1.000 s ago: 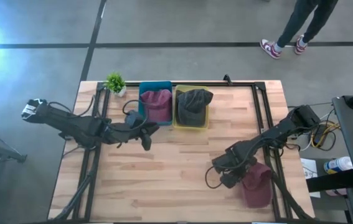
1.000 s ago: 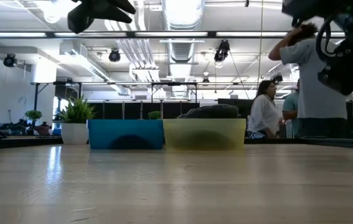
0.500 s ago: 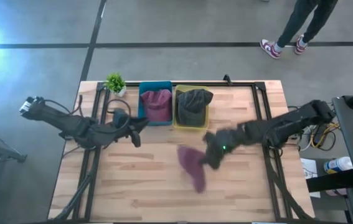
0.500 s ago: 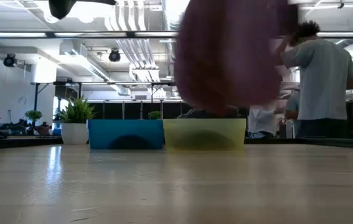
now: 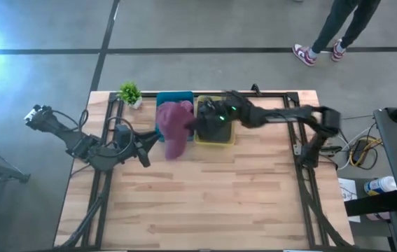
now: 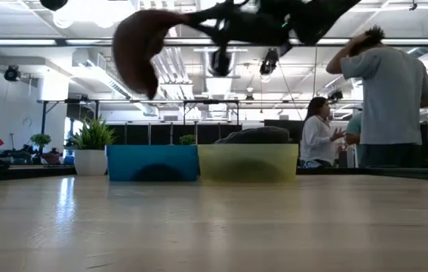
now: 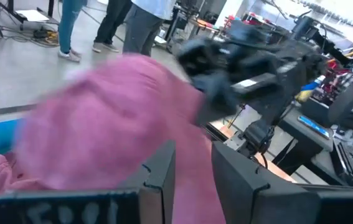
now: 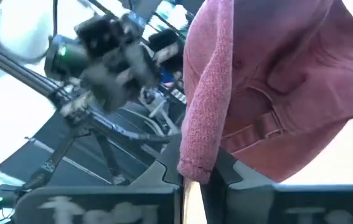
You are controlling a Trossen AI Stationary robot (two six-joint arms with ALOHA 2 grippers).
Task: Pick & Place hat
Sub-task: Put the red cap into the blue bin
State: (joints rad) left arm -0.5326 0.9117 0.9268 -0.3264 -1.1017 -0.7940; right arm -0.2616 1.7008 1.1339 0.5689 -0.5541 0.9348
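The maroon knitted fabric hat (image 5: 174,129) hangs in the air over the front edge of the blue plastic bin (image 5: 163,100), pinched by its back edge in the right end effector (image 5: 199,122), whose fingers are clamped on the cloth. A second maroon hat (image 5: 182,107) lies inside the blue bin. Just beside the blue bin stands a yellow plastic bin (image 5: 224,140) holding a dark grey hat (image 5: 218,112). The left end effector (image 5: 142,150) hovers over the wooden table (image 5: 205,196) near the blue bin, fingers a narrow gap apart.

No legible text, label or number anywhere — only blurred, unreadable markings.
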